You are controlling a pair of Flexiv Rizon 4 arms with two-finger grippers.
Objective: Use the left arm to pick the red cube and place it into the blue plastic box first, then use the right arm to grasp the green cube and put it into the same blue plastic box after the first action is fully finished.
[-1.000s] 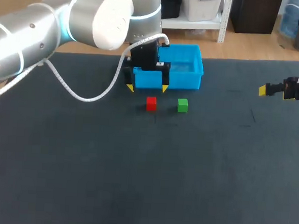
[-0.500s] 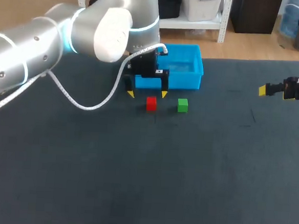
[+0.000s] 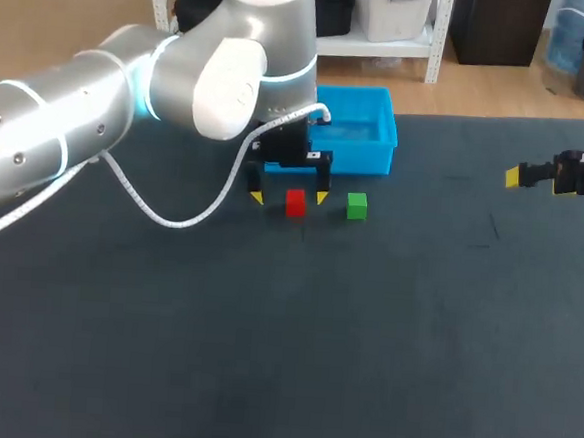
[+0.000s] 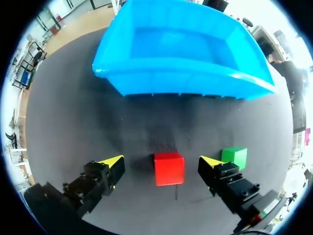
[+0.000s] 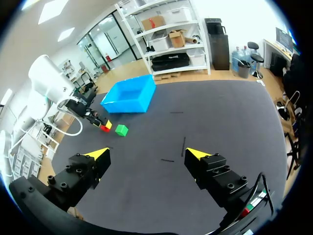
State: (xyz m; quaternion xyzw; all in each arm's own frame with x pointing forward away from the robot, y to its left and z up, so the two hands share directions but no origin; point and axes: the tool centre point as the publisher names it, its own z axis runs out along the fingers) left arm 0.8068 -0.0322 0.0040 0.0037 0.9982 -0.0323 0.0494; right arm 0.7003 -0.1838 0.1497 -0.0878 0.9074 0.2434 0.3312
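**Red cube between spread left fingers**

The left gripper (image 4: 161, 163) is released, its yellow tips flanking the red cube (image 4: 169, 169) without touching it. The green cube (image 4: 234, 156) lies just outside one finger, with the blue plastic box (image 4: 181, 81) ahead. The right gripper (image 5: 147, 154) is open, well apart from them.

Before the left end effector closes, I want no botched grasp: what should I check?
1. Left end effector open: ok.
2. Red cube between its fingers: ok.
3. Fingers low enough around the cube: cannot tell.
4. Green cube apart from the fingers: ok, though close beside one.
5. Blue plastic box upright, top open: ok.
6. Right end effector open, far from the cubes: ok.
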